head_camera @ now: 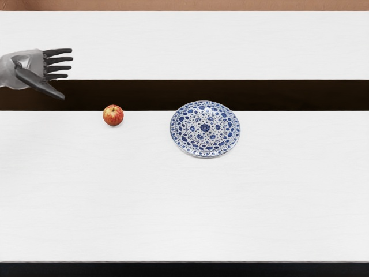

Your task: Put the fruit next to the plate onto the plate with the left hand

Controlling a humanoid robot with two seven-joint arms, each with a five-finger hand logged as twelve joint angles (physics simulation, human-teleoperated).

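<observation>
A red and yellow apple [113, 115] sits on the white table near its far edge, left of centre. To its right lies a round plate [204, 128] with a blue floral pattern and nothing on it. My left hand [56, 70] enters from the left edge, up and to the left of the apple, well apart from it. Its dark fingers [59, 60] are stretched out flat and hold nothing.
The white table [184, 196] fills the lower half of the view. A dark gap [259, 95] runs along its far edge, with a second white surface [202, 43] behind it.
</observation>
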